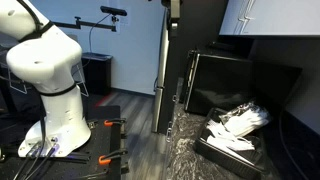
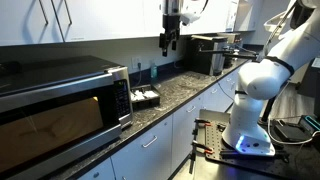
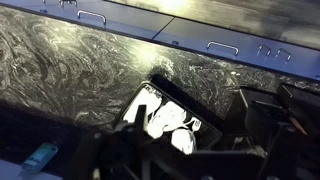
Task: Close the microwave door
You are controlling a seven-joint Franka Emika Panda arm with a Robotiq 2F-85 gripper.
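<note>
The stainless microwave [image 2: 55,105] stands at the near end of the dark granite counter; its glass door [image 2: 45,120] lies flush with the front. In an exterior view it shows as a black box [image 1: 240,80]. My gripper [image 2: 170,46] hangs high over the counter, well away from the microwave, and only its lower part shows at the top edge of an exterior view [image 1: 173,12]. In the wrist view the gripper [image 3: 195,150] looks open and empty, its dark fingers framing the tray below.
A black tray [image 3: 150,92] of white packets lies on the counter next to the microwave, in both exterior views [image 1: 205,142] [image 2: 137,95]. A black appliance [image 2: 208,55] stands further along. Wall cabinets [image 2: 90,20] hang above the counter.
</note>
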